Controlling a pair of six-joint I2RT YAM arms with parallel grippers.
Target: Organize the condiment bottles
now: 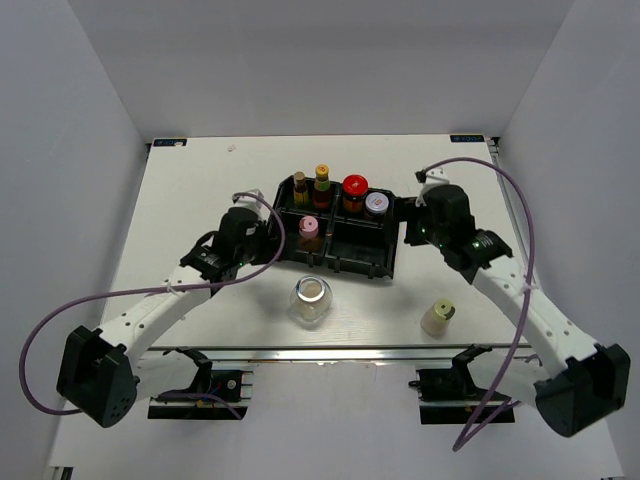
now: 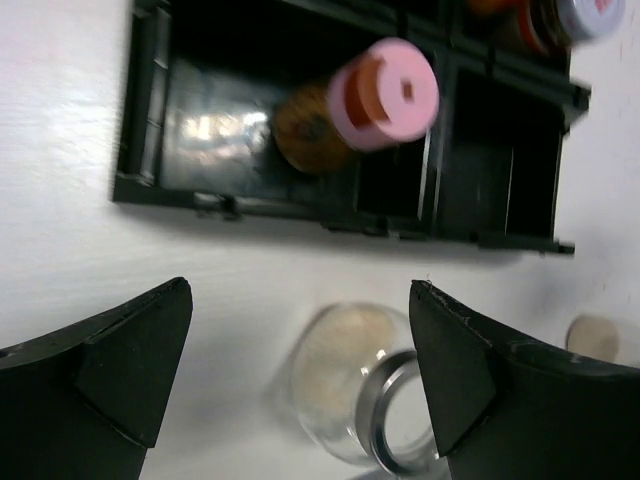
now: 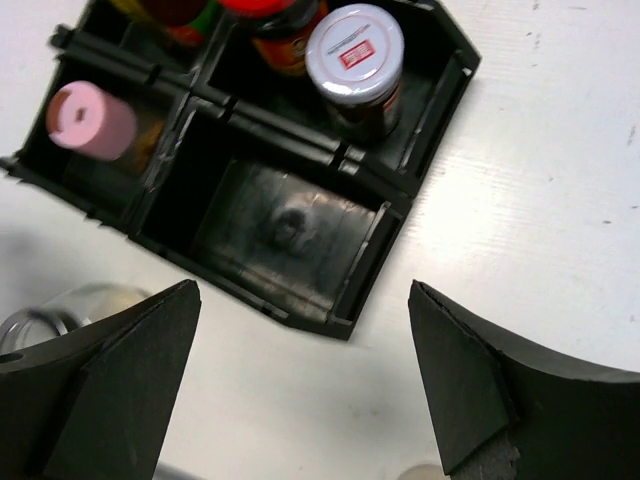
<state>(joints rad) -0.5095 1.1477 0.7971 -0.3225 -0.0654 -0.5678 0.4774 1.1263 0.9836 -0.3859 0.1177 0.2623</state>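
Five of the bottles are sitting in the black tray (image 1: 362, 247) in the middle of the desk (image 1: 190, 200). The left slim bottle (image 1: 300, 188) and the right slim bottle (image 1: 322, 184), both dark, are sharing the far-left compartment. The red-lidded jar (image 1: 355, 189) and the silver-lidded jar (image 1: 376, 203) are standing in the far-right one, and the amber-bodied pink-capped bottle (image 1: 310, 232) is occupying the near-left. The glass jar (image 1: 311, 300) and the cream bottle (image 1: 438, 317) are sitting well apart on the desk, between the tray and the near edge.

The left pincer (image 2: 300, 290) is hanging released, gripping nothing, over the strip of desk between the tray and the glass jar. The right pincer (image 3: 305, 290) is also spreading wide and holding nothing, at the tray's right edge.

The right wrist view is showing the red label on the silver lid and the near-right compartment's bare glossy floor. The left wrist view is showing the glass jar's metal neck ring up close. White desk is lying open to the left and right of the tray.
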